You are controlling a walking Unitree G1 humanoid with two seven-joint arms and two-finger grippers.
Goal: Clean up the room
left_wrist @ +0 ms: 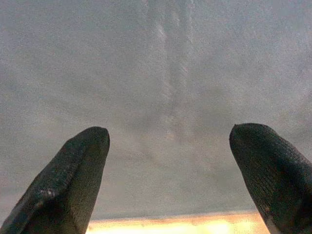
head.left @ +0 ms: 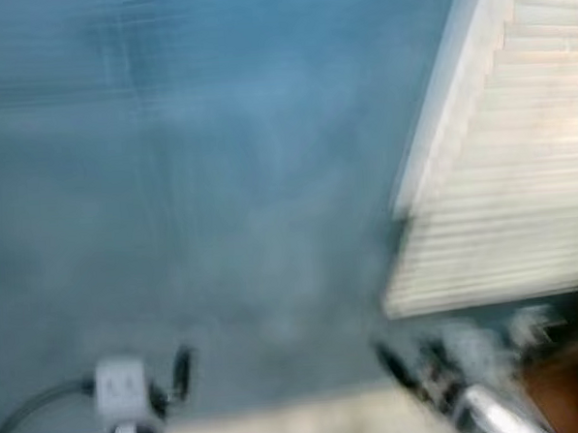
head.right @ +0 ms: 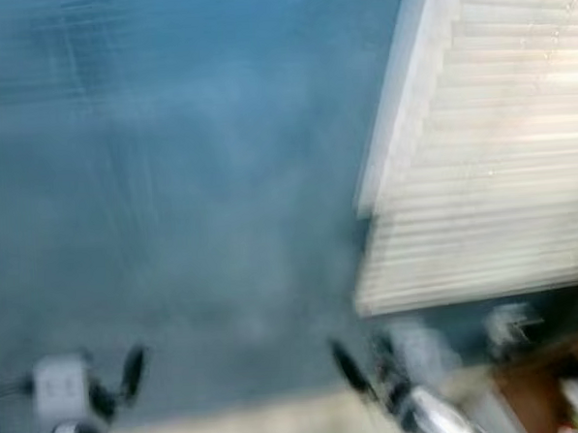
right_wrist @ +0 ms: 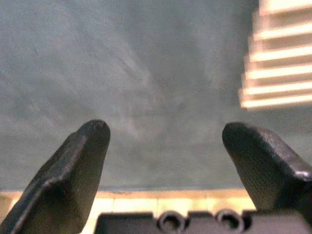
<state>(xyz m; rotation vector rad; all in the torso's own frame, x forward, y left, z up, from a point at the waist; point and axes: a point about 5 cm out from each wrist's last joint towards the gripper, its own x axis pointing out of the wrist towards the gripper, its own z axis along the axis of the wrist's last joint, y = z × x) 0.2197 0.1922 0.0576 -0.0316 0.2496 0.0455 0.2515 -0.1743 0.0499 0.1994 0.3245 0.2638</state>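
Head views blurred; I judge I am turning or walking. One blue-grey wall (head.left: 190, 183) fills most of frame. One white slatted blind or louvred panel (head.left: 519, 166) upper right. Brown blurred shape (head.left: 560, 387) lower right, unidentifiable. No clear item to tidy yet. My left gripper (left_wrist: 168, 161) lower left, fingers spread, holding nothing. My right gripper (right_wrist: 165, 156) lower right, spread, holding nothing; I judge both carried ready.

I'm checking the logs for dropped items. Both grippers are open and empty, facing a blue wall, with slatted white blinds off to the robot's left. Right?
One thing is wrong: the white blinds are on the robot's right, as the left eye view shows. The rest holds: the left gripper and right gripper are open and empty, facing the blue wall.
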